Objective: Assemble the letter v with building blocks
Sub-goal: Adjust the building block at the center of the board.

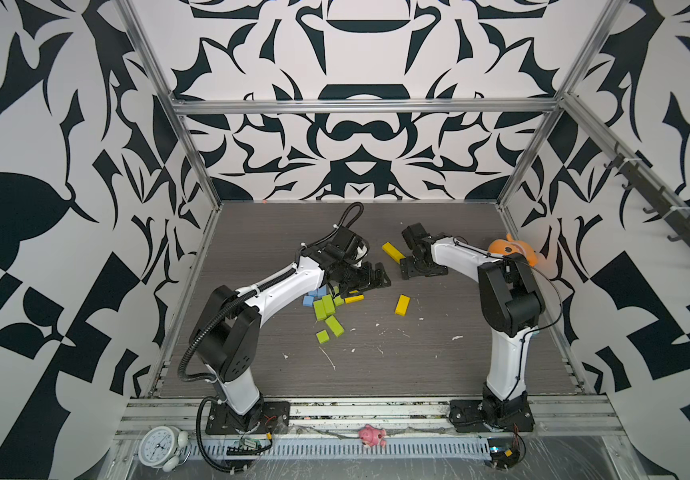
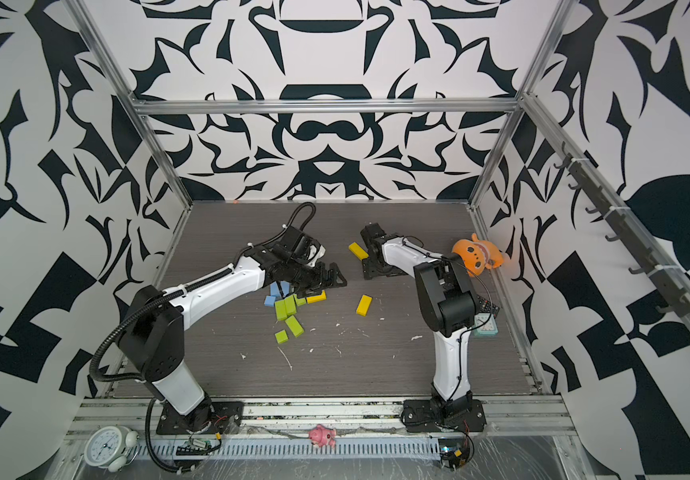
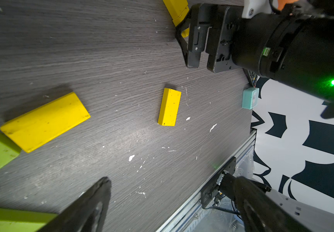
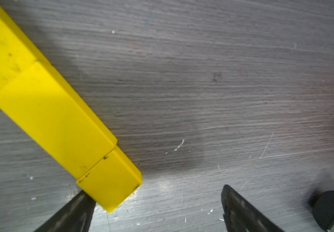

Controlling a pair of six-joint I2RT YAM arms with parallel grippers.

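Three yellow building blocks are laid end to end as a yellow row (image 1: 391, 252) toward the back of the surface (image 1: 376, 374), slanting from the left arm's side at the back toward the front. The right fingers (image 1: 405, 269) are spread wide and hold nothing. In the right wrist view one of them is seen just beside, perhaps touching, the row's near end, while the other stands clear over bare wood. That near end is judged to be the point of the V, so the second stroke has to rise from it, mirrored toward the right arm's side.

The piece best placed for that is taken to be the loose yellow block (image 1: 402, 304), which lies flat and alone in front of the row's end. The left fingers (image 1: 378, 277) are likewise spread and empty, beside the pile of green and blue blocks (image 1: 326, 309). In the left wrist view the loose block is seen ahead of the gap between them. Its long axis runs roughly along the way they point, so only its narrow width would have to be spanned. Both arms are judged about equally near it.
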